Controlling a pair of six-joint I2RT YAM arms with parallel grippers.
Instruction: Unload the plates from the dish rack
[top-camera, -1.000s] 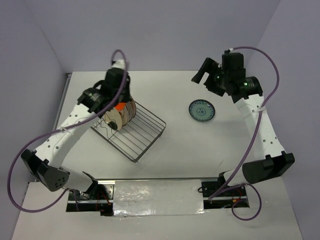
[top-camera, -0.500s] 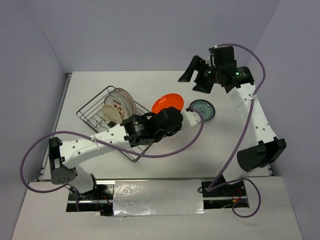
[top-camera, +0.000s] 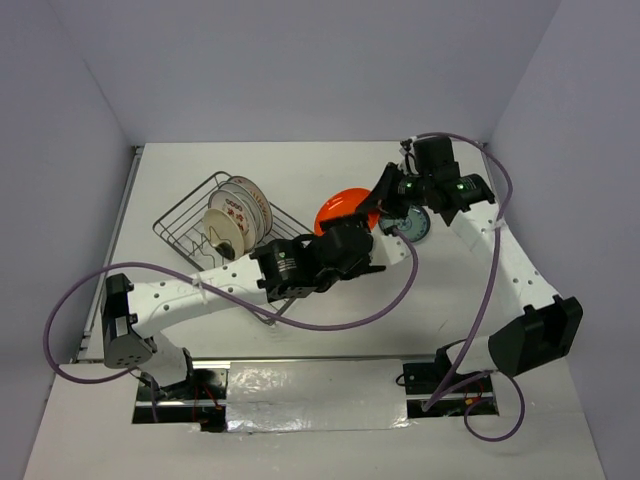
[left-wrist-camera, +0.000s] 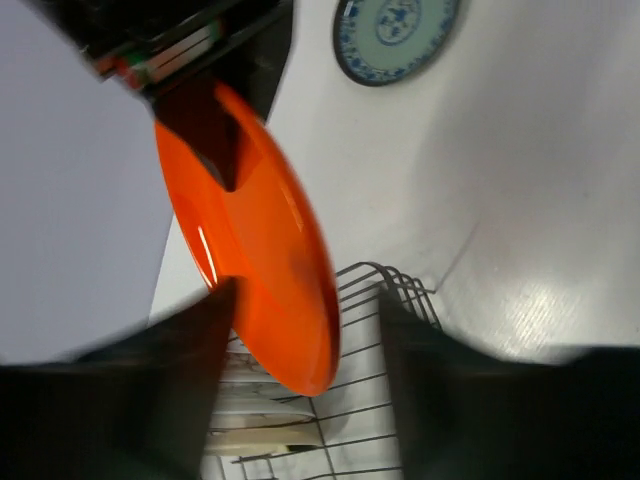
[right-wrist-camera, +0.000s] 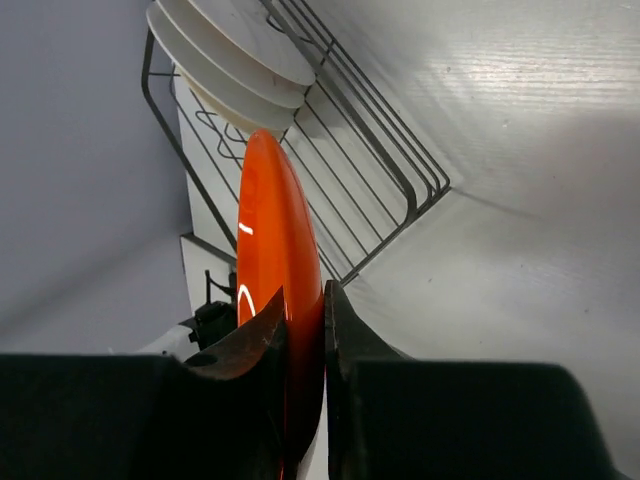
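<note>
An orange plate (top-camera: 340, 207) hangs on edge in the air right of the dish rack (top-camera: 185, 215). My right gripper (top-camera: 378, 201) is shut on its upper right rim; in the right wrist view the fingers (right-wrist-camera: 345, 330) pinch the orange plate (right-wrist-camera: 272, 240). My left gripper (left-wrist-camera: 300, 400) stands open, its jaws wide to either side of the plate's lower edge (left-wrist-camera: 255, 250). White plates with red motifs (top-camera: 243, 213) stand upright in the rack. A teal-blue patterned plate (top-camera: 413, 226) lies flat on the table, partly under my right arm.
The rack's wire end (left-wrist-camera: 385, 300) lies just below the orange plate. The left arm (top-camera: 200, 288) stretches across the rack's near side. Purple cables loop over both arms. The side walls stand close to the table's far edge.
The left gripper lifted the orange plate out of the rack and carried it right. The right gripper came down and shut on it. The left gripper has opened.
</note>
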